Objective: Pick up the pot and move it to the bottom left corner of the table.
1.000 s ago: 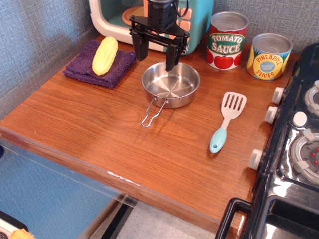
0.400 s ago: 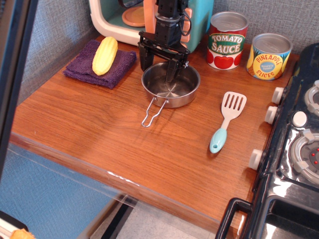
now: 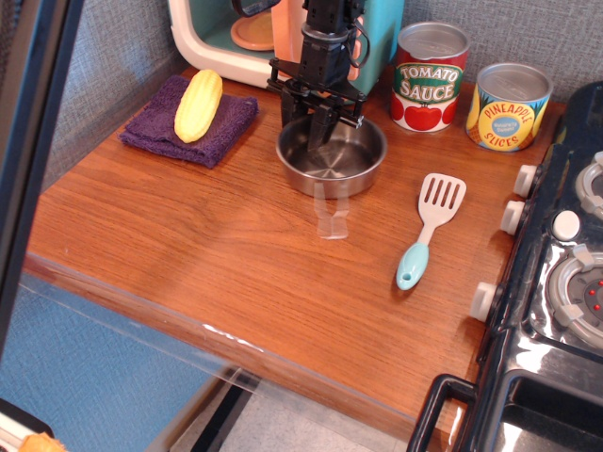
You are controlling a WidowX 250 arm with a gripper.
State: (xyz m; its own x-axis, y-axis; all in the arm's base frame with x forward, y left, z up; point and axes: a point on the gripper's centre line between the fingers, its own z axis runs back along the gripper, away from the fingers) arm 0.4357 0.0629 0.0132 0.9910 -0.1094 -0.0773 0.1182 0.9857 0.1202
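End effector (image 3: 315, 121) clamped on pot (image 3: 332, 158) back-left rim, table (image 3: 188, 235) beneath.

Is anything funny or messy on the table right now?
Nothing is spilled or broken. The one odd thing is the pot: its wire handle looks smeared and ghostly, as if it is swinging, while the gripper pinches the back rim. The corn lies neatly on the purple cloth, and the spatula lies flat.

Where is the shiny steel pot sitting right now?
The small round steel pot sits toward the back middle of the wooden table, between the purple cloth and the tomato sauce can, with the black hand at its back rim.
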